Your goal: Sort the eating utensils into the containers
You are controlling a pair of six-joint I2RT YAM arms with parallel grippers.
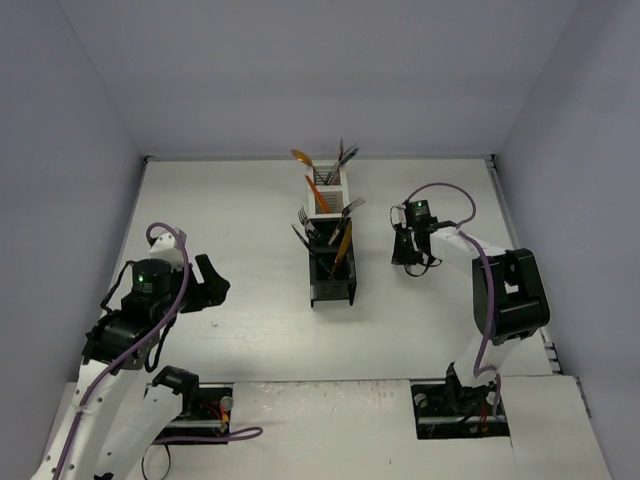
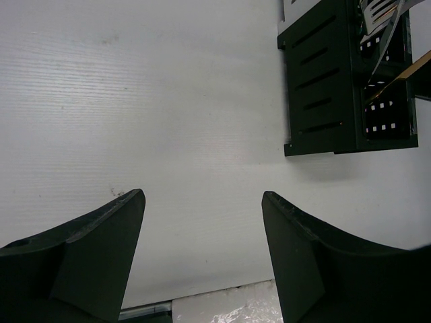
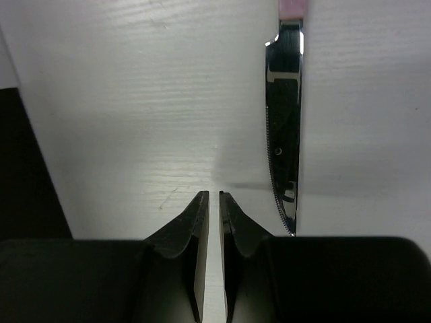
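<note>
Closest to us in the right wrist view, the right gripper is pinched almost together with nothing between its fingers. It hangs low over the white table. A pink-handled knife lies flat just beside the fingertips at about 2 o'clock, with its serrated blade running toward us and its handle pointing to 12 o'clock.

We judge this knife to be the piece to collect. To do it well, we should spread the jaws first and slide toward 3 o'clock until they straddle the knife's narrow width. We then sink to the table before closing, because so thin a piece slips easily.

From overhead, the containers stand at 9 o'clock of that gripper, already bristling with utensils. The left gripper is released wide over bare table, near the black bins.
</note>
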